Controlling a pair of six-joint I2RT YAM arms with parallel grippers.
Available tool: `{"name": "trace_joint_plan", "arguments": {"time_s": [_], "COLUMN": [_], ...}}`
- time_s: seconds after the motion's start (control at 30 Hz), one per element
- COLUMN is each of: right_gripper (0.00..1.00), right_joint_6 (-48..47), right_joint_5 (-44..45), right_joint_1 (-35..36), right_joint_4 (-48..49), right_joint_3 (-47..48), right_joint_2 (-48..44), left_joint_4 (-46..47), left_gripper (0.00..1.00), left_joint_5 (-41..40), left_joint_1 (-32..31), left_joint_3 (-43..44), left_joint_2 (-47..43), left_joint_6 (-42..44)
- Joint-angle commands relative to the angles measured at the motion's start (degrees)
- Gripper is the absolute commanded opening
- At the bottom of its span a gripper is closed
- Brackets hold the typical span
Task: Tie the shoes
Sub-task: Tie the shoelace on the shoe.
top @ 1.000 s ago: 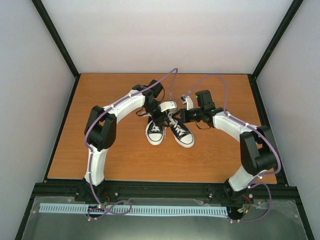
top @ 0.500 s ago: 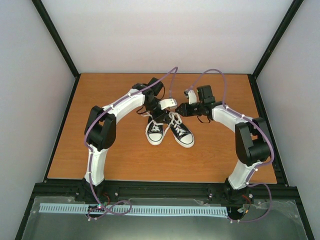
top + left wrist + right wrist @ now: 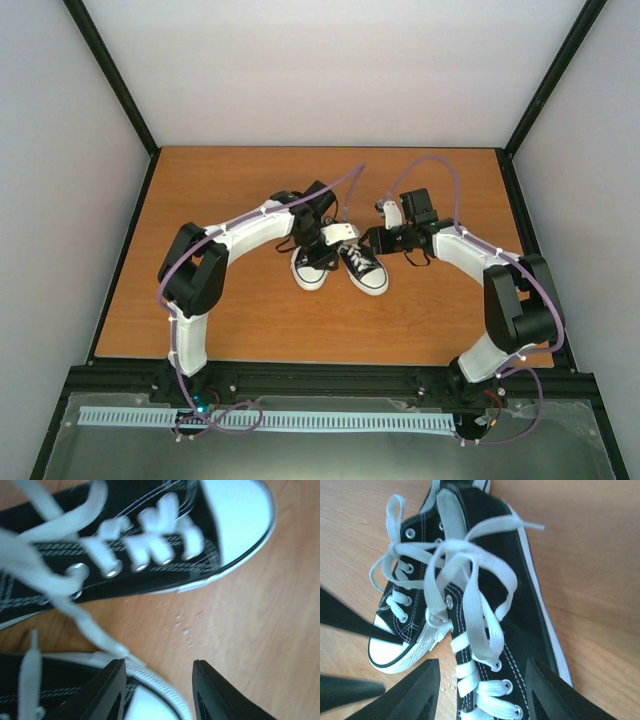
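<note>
Shoes: black canvas white-toed sneakers [image 3: 363,269], middle of table [image 3: 200,300]
Left tool [image 3: 159,664]: narrow gap, empty
Right tool [image 3: 482,661]: wide, empty

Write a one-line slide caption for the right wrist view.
Right claw open above the black sneakers, white laces looped loosely, on a wooden table.

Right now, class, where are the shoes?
In the top view the shoes sit side by side, centred on the table, toes toward the arm bases, left pincer and right pincer just above them.
</note>
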Motion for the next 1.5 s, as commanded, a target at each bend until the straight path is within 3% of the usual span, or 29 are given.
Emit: {"name": "trace_joint_plan", "arguments": {"time_s": [0.0,0.13,0.37,0.63,0.83,1.27,1.4,1.47], "right_gripper": [0.49,0.48,0.41,0.03,0.03,0.03,0.03,0.03], "right_joint_6": [2.63,2.76,2.65,0.00,-3.78,-6.46,-5.48,-5.37], "right_joint_5": [-0.04,-0.78,-0.75,2.12,4.48,3.35,9.02,9.80], "right_joint_1": [1.36,1.60,1.60,1.60,1.01,-2.33,-3.05,-3.01], "right_joint_4": [3.65,5.73,7.06,7.26,-0.43,-11.91,-11.69,-12.19], "right_joint_3": [-1.98,-2.33,-2.08,-2.63,-2.97,-3.49,-4.06,-4.02], "right_joint_2": [1.21,2.55,5.19,3.44,-2.02,-10.56,-9.18,-7.38], "left_joint_4": [5.35,6.68,7.90,9.69,10.85,10.30,8.38,8.40], "left_gripper": [0.41,0.41,0.37,0.37,0.37,0.53,0.51,0.41], "left_joint_5": [4.44,4.12,-4.05,-10.35,-13.22,-10.83,-5.78,-5.51], "left_joint_1": [-1.88,-3.02,-3.02,-2.96,-1.37,-0.23,-0.31,-0.32], "left_joint_3": [-2.34,-3.01,-1.51,-2.52,-3.20,-3.23,-0.99,-0.26], "left_joint_2": [-2.67,-0.22,3.61,4.21,3.51,4.87,7.45,8.43], "left_joint_6": [-4.17,-5.18,-7.49,-5.74,-5.07,-4.68,-5.74,-5.93]}}
